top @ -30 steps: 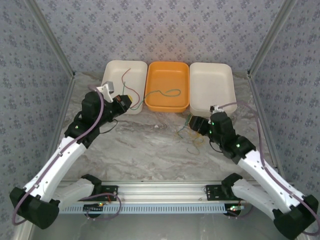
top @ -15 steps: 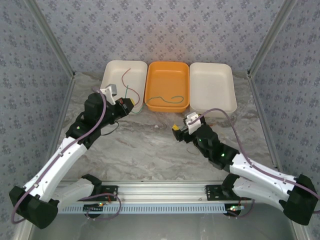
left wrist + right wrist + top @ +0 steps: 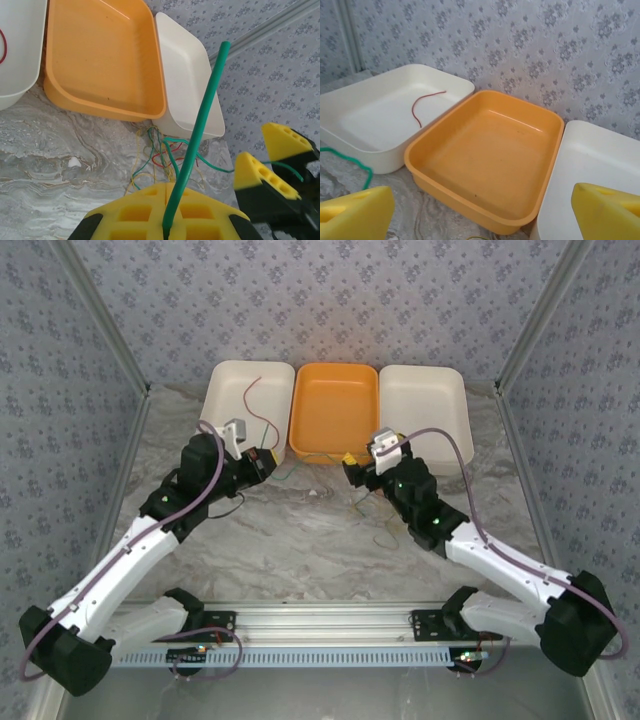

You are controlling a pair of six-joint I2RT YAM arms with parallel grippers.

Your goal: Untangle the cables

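Cables [image 3: 159,150]: thin, wavy, loosely tangled wires (green, red, yellow).

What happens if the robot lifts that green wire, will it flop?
Probably only a little: the green wire stands nearly straight out of the shut left gripper, so it seems springy. It looks thin, so likely light. The wires in the pile lie wavy, so a longer piece would probably sag.
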